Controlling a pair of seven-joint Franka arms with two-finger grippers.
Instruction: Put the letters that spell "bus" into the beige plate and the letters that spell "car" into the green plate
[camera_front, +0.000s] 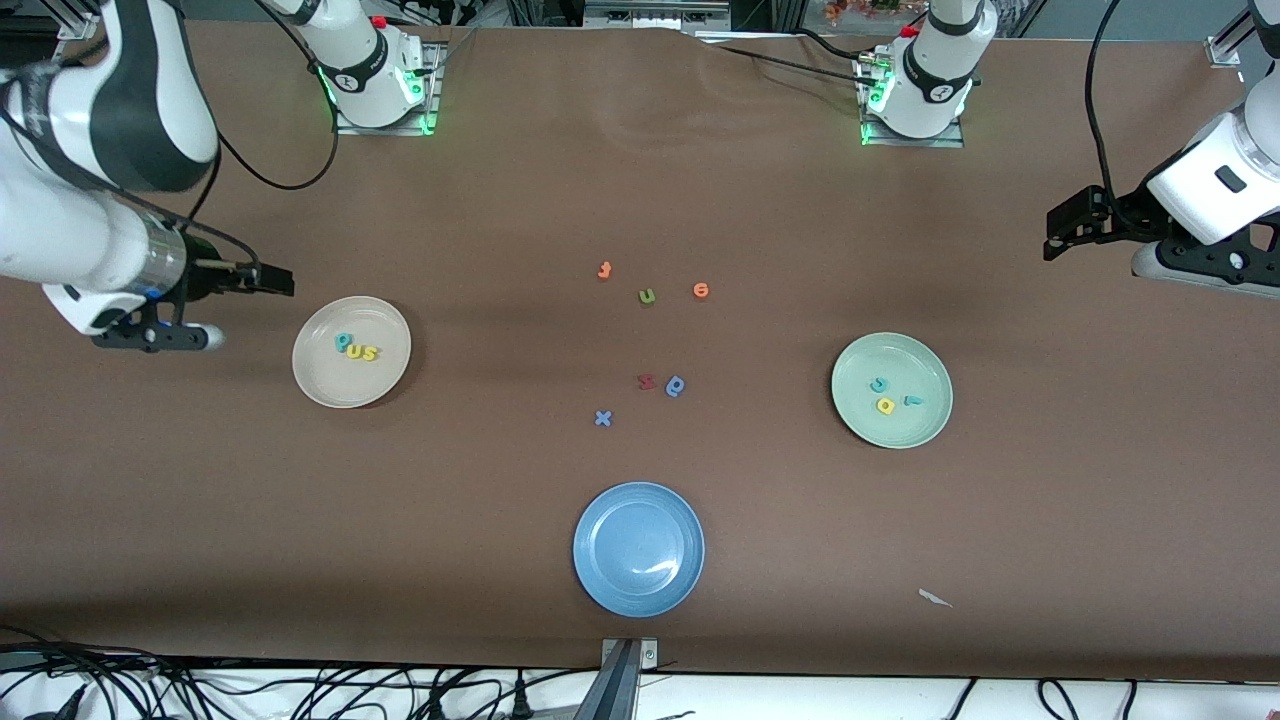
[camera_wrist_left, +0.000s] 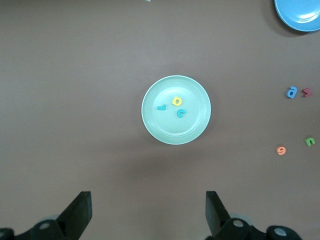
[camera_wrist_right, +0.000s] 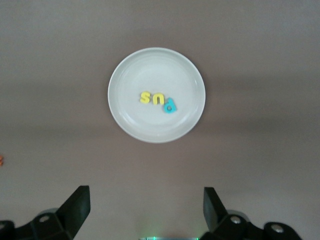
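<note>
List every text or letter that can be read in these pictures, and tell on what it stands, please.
"bus", b flipped like p: letters in the beige plate.
"c", "a", "r": letters in the green plate.
"u", "x": loose on the table.
Other loose letters: not sure.

bus letters (camera_front: 356, 349) in beige plate (camera_front: 325, 385)

Two white arms with glossy rounded shells and dark grey joint bands are seen. Each white base (camera_front: 375, 70) is bolted to a metal plate lit by green lamps, a red button is carried near its top, and a round dark mark is borne on its side. Black cables are looped from both arms. The left gripper (camera_wrist_left: 146, 216) and right gripper (camera_wrist_right: 145, 215) are made of black, wedge-shaped fingers with silver screws
</note>
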